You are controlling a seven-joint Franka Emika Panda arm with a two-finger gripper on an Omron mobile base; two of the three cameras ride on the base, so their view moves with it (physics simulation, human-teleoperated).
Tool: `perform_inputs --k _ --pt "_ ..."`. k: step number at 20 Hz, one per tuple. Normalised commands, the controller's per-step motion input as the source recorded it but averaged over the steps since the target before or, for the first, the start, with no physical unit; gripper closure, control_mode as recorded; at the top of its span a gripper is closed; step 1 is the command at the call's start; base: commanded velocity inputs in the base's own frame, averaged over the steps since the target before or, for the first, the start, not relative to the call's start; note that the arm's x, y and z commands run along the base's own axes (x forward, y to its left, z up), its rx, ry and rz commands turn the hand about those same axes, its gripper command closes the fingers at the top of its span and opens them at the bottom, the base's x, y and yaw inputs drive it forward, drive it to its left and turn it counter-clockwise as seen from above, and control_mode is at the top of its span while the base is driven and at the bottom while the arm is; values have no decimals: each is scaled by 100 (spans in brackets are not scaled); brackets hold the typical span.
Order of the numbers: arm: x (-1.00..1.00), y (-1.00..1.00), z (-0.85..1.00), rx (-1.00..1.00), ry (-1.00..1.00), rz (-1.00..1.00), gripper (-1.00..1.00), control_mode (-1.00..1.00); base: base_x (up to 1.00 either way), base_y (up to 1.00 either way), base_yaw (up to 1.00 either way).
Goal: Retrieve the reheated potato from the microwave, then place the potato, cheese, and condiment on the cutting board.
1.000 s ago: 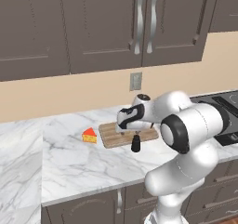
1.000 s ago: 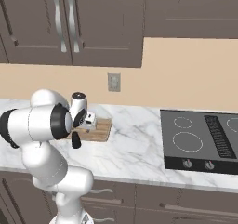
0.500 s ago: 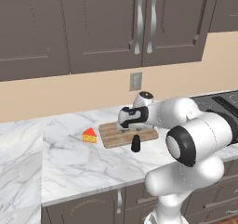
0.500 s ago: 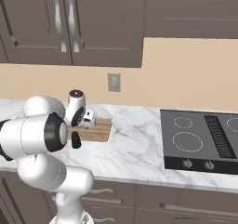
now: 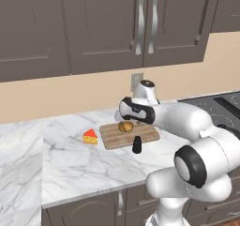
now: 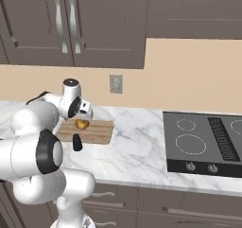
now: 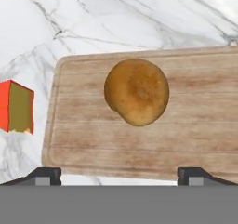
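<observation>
Potato is sitting on the cutting board, free of the arm. In the hand view the gripper is hanging above it with its two dark tips standing wide apart and nothing between them.

Potato: rounded, golden-brown, finely speckled skin, a little lopsided. It is likely firm and light, and may roll, so the best hold would be across its widest middle.

Board: flat rectangle of pale wood with lengthwise grain and rounded corners, lying on white grey-veined marble counter, a smooth surface on which things may slide.

Cheese is resting on the marble just left of the board, apart from it. It is a small wedge, orange-yellow flanks and a red face. Probably light and slightly soft; sloped sides could slip, so I would pinch across its two flat parallel faces.

Condiment is standing upright on the counter at the board's near edge; whether it touches is unclear. A black shaker with a narrower top, it looks rigid, slick and tippable, so grasp low on the body.

Both are waiting off the board.
</observation>
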Motion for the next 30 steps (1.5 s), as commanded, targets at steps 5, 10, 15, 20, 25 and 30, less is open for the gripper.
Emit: perform_inputs --k 5,10,15,20,25,30 --pt "-15 72 31 0 19 4 -100 -100 0 0 0" --pt "-20 92 6 0 18 8 -100 -100 0 0 0" --pt "-28 76 -8 0 11 8 -100 -100 0 0 0" --pt "-8 33 -37 -1 2 6 -100 -100 0 0 0" --pt "1 6 -43 -5 -8 2 -100 -100 0 0 0" --pt "0 0 -14 -8 -16 0 -100 -100 0 0 0"
